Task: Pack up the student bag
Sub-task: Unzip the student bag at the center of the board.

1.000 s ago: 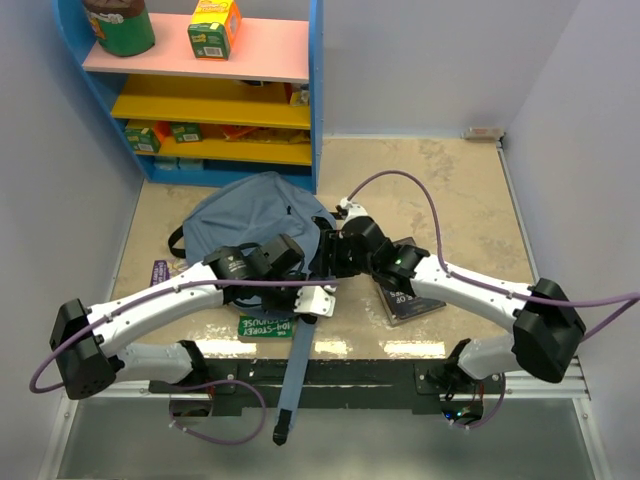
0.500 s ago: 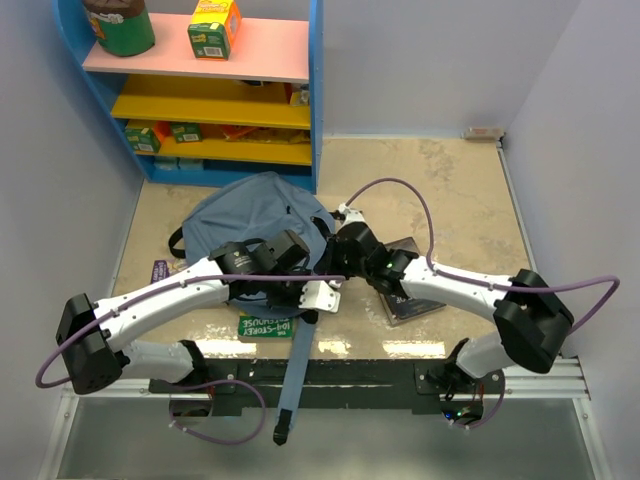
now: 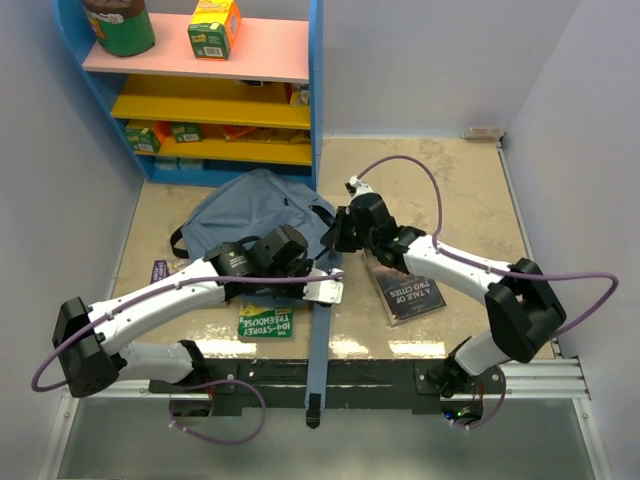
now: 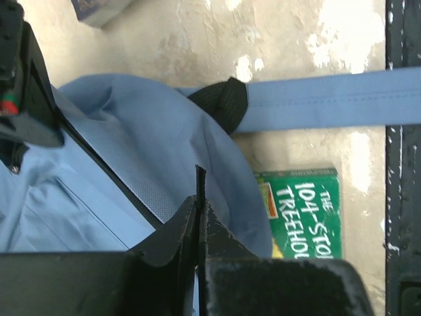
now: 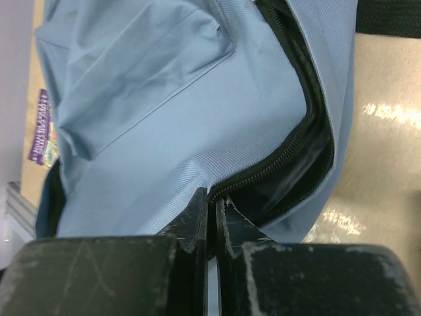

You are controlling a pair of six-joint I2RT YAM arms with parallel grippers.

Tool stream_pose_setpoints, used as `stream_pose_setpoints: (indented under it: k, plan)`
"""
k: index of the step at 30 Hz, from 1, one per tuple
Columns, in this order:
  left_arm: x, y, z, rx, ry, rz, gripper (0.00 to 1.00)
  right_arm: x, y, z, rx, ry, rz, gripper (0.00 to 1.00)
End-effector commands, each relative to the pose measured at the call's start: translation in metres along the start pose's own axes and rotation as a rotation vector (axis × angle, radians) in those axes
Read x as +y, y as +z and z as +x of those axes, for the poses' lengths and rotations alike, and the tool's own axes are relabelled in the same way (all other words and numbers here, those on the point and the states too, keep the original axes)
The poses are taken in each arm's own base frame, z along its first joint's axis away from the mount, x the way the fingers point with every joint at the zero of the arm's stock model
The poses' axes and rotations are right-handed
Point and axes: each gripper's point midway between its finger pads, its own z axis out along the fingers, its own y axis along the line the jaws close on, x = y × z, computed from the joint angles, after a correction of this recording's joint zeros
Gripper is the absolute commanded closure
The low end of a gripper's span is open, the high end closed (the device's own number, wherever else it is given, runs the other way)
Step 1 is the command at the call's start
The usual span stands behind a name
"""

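Note:
The student bag [image 3: 250, 212], a soft slate-blue backpack, lies in the middle of the table with one long strap [image 3: 318, 340] hanging over the near edge. My left gripper [image 3: 306, 264] is shut on a thin black strip [image 4: 199, 181] at the bag's near side. My right gripper [image 3: 335, 232] is shut on the fabric edge beside the black zipper [image 5: 289, 148]. The zipper is partly undone and shows a dark opening [image 5: 299, 174]. Both grippers sit at the bag's right edge, close together.
A green "104-Storey Treehouse" book [image 3: 265, 320] lies partly under the bag's near side [image 4: 306, 210]. A dark "A Tale of Two Cities" book [image 3: 408, 290] lies to the right under the right arm. A small purple item [image 3: 160, 270] sits left. A shelf unit [image 3: 215, 95] stands behind.
My right gripper has closed on the bag's zipper edge and drawn back toward the far right. The hanging strap has swung to the right, and the dark book shows more.

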Motion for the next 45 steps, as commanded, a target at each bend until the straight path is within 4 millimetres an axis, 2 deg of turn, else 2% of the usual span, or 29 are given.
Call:
stream_pose_setpoints:
  k: [1, 3, 5, 8, 12, 15, 18, 20, 21, 23, 24, 25, 27, 28, 30, 32, 33, 35, 36, 40, 41, 42, 43, 44, 45]
  plan:
    - [-0.058, -0.03, 0.045, 0.131, -0.079, 0.141, 1.0, -0.066, 0.012, -0.056, -0.188, -0.073, 0.258, 1.0]
    - [-0.069, -0.033, 0.057, 0.158, -0.087, 0.168, 1.0, -0.079, 0.018, -0.055, -0.18, -0.077, 0.294, 1.0]
    - [-0.087, -0.035, 0.069, 0.188, -0.083, 0.228, 1.0, -0.089, 0.018, -0.063, -0.196, -0.079, 0.325, 1.0]
    - [-0.099, -0.039, 0.082, 0.228, -0.07, 0.271, 1.0, -0.1, 0.017, -0.071, -0.205, -0.067, 0.346, 1.0]
    - [-0.121, -0.044, 0.1, 0.285, -0.034, 0.374, 0.99, -0.087, 0.017, -0.085, -0.232, -0.074, 0.305, 1.0]
    - [-0.12, -0.045, 0.104, 0.305, -0.017, 0.375, 0.95, -0.068, 0.016, -0.084, -0.223, -0.07, 0.228, 1.0]
    - [-0.084, -0.047, 0.076, 0.215, -0.029, 0.239, 0.94, -0.038, 0.013, -0.081, -0.21, -0.078, 0.147, 1.0]
    - [-0.043, -0.058, 0.039, 0.087, -0.05, 0.084, 0.91, -0.019, 0.01, -0.077, -0.199, -0.084, 0.096, 1.0]
    - [-0.023, -0.064, 0.03, 0.05, -0.083, 0.007, 0.9, -0.011, 0.008, -0.078, -0.201, -0.078, 0.078, 1.0]
    - [0.015, -0.081, 0.0, -0.054, -0.141, -0.123, 0.83, 0.005, 0.003, -0.078, -0.2, -0.077, 0.033, 1.0]
    - [0.027, -0.086, -0.004, -0.069, -0.173, -0.169, 0.79, 0.01, 0.0, -0.079, -0.203, -0.07, 0.016, 1.0]
    - [0.04, -0.088, -0.012, -0.098, -0.192, -0.213, 0.7, 0.018, -0.002, -0.078, -0.203, -0.071, -0.004, 1.0]
    - [0.039, -0.082, -0.008, -0.085, -0.247, -0.212, 0.66, 0.031, -0.008, -0.082, -0.215, -0.075, -0.034, 1.0]
    - [0.035, -0.072, -0.001, -0.057, -0.253, -0.191, 0.66, 0.038, -0.01, -0.081, -0.214, -0.081, -0.049, 1.0]
    - [0.037, -0.065, 0.005, -0.056, -0.301, -0.214, 0.66, 0.05, -0.014, -0.08, -0.209, -0.079, -0.081, 1.0]
    - [0.048, -0.06, 0.008, -0.096, -0.343, -0.293, 0.66, 0.058, -0.016, -0.079, -0.207, -0.074, -0.111, 1.0]
    - [0.052, -0.057, 0.016, -0.081, -0.355, -0.333, 0.66, 0.065, -0.02, -0.08, -0.209, -0.067, -0.129, 1.0]
    - [0.068, -0.055, 0.015, -0.093, -0.407, -0.413, 0.66, 0.077, -0.024, -0.079, -0.206, -0.067, -0.163, 1.0]
    - [0.074, -0.049, 0.022, -0.065, -0.427, -0.438, 0.67, 0.084, -0.026, -0.08, -0.207, -0.061, -0.178, 1.0]
    - [0.086, -0.042, 0.017, -0.089, -0.494, -0.472, 0.66, 0.105, -0.033, -0.078, -0.208, -0.056, -0.228, 1.0]
    - [0.086, -0.04, 0.02, -0.076, -0.525, -0.478, 0.04, 0.108, -0.033, -0.077, -0.206, -0.051, -0.234, 1.0]
    - [0.085, -0.032, 0.019, -0.065, -0.54, -0.447, 0.0, 0.11, -0.034, -0.078, -0.211, -0.047, -0.238, 1.0]
    - [0.076, -0.027, 0.022, -0.042, -0.557, -0.392, 0.0, 0.111, -0.035, -0.077, -0.209, -0.046, -0.241, 1.0]
    - [0.075, -0.026, 0.023, -0.054, -0.584, -0.355, 0.0, 0.111, -0.035, -0.078, -0.211, -0.044, -0.243, 1.0]
    - [0.066, -0.025, 0.008, -0.136, -0.598, -0.253, 0.0, 0.112, -0.035, -0.076, -0.208, -0.044, -0.244, 1.0]
